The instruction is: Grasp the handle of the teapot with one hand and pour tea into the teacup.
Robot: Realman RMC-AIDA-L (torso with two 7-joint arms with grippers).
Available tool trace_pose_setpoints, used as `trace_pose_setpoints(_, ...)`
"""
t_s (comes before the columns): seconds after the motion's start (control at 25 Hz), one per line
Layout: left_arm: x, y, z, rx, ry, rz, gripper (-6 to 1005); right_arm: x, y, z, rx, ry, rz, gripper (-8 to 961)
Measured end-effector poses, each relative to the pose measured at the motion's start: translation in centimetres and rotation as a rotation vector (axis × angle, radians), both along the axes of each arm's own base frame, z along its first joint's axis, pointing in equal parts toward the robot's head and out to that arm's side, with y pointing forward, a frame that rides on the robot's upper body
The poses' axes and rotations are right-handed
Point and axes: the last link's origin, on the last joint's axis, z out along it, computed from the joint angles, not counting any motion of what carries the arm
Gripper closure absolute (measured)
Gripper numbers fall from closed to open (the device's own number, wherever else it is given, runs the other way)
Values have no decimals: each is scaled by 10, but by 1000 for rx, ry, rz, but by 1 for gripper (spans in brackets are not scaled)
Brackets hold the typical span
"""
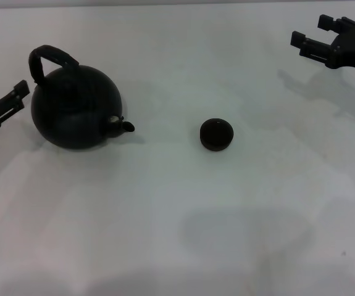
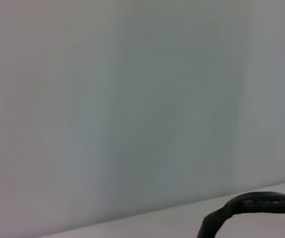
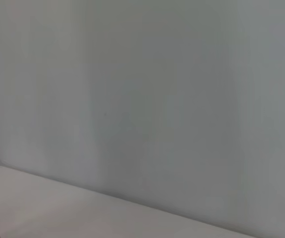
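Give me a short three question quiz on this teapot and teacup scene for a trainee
1. True or false: the teapot spout points toward the teacup.
2. Which end effector is nearer the handle: A, left end effector, or B, right end effector?
3. Fill in: both end effectors are open and holding ____.

Key: 1 true. 2 A; it sits just beside the teapot at the robot's left, while the right one hangs far off at the right. 3 nothing.
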Motion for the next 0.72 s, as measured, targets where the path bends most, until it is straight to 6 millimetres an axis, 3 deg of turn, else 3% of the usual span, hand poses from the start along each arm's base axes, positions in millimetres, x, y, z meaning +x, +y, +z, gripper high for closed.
trace_pose_setpoints(0.24,-8,-19,9,56,32,-43,248,5,-4,3,4,-9,-5,128)
trace_pose_setpoints(0.52,-42,-34,28,319,-68,67,250,20,-19,6,25,-25,-9,128)
trace_pose_setpoints(0.72,-66,-46,40,477,-89,178,251,34,-41,17,139,42,7,128)
